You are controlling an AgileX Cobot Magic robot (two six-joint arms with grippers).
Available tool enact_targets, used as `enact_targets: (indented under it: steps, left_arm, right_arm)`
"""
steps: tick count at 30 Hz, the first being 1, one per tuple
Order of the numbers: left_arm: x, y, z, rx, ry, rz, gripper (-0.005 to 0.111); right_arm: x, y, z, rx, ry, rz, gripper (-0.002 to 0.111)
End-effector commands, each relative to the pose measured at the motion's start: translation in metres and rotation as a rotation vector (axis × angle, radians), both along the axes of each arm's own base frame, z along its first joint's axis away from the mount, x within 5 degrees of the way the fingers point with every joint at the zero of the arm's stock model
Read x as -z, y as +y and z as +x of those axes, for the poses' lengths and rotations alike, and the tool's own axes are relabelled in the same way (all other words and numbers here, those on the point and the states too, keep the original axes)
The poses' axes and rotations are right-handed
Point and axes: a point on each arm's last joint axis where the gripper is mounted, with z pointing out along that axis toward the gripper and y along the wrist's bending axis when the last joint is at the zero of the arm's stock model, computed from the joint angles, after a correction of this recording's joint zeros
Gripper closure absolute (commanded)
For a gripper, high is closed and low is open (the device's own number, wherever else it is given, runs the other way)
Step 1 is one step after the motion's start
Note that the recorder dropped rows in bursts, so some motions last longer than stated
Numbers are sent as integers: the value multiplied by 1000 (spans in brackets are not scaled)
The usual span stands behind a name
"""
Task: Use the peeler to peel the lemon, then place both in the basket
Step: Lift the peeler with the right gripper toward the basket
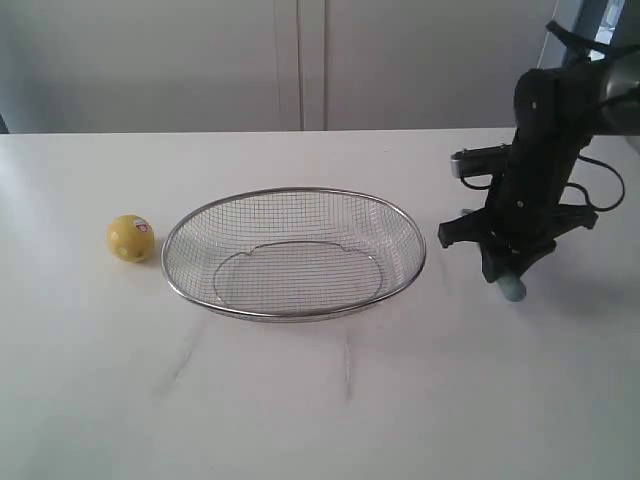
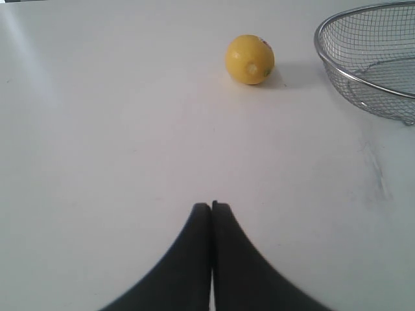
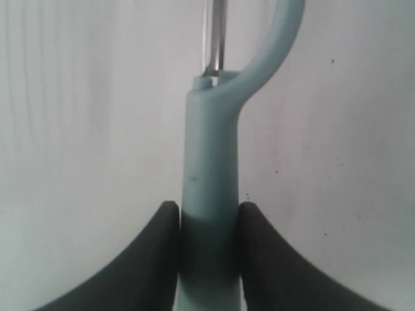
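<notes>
The desk is a broad white top with bare room all round both pincers. Its far edge runs along a pale wall well behind the right pincer. Its near and side edges are out of view.

The right pincer is pinching the peeler. Its two dark fingers press on either side of the pale teal-grey handle. From the fingertips the handle runs straight ahead, then splits into a curved plastic arm and a slim metal blade beside it. From the exterior camera this pincer points down at the desk, and a teal end of the peeler shows just under it. Whether that end touches the top cannot be told.

The left pincer has its fingers pressed together with nothing between them, and it hangs over bare desk. The lemon lies ahead of it, well apart, with open surface all the way between. The lemon is small, round and yellow, with its skin whole and a little red-and-white sticker on one side.

The basket is a wide, shallow oval of silver wire mesh with a thicker rim, and nothing lies in it. It stands between the lemon and the right pincer, near the lemon but not touching it. From the right pincer the lemon is on the far side of the basket, so the basket lies across the straight path between them. A clear strip of desk separates the basket's rim from the right pincer.
</notes>
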Motion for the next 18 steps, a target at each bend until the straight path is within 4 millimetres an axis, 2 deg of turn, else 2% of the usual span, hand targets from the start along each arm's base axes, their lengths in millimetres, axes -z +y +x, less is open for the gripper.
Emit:
enact_targets:
  steps: [1, 11, 18]
  left_arm:
    - [1, 0, 0, 6, 2, -6, 107]
    - [1, 0, 0, 6, 2, -6, 107]
    - [1, 0, 0, 6, 2, -6, 107]
  right_arm:
    - [-17, -4, -4, 8, -9, -7, 108]
    - [-44, -6, -16, 12, 10, -10, 108]
    - [-70, -6, -27, 18, -21, 11, 108]
